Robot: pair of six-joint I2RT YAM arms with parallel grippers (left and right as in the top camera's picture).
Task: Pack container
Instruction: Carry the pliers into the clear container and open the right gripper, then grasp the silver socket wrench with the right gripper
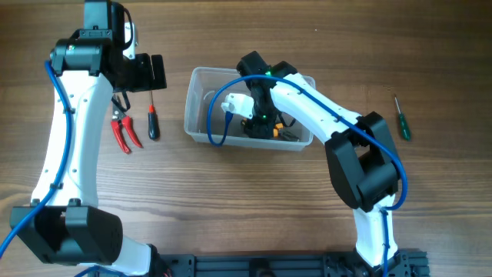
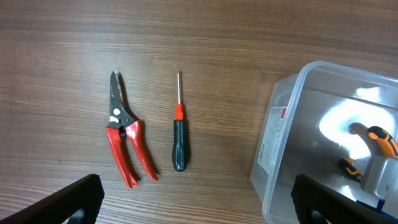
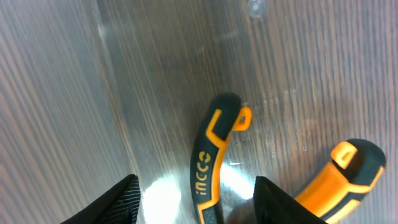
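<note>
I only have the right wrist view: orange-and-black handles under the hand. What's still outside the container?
Observer: Left of the container, red cutters and a black screwdriver lie side by side.
Operator: Anything on the right side?
Observer: A green screwdriver, alone, well clear of the container.
Operator: Where's the left hand?
Observer: The left hand hangs open near the cutters and black screwdriver, holding nothing.
</note>
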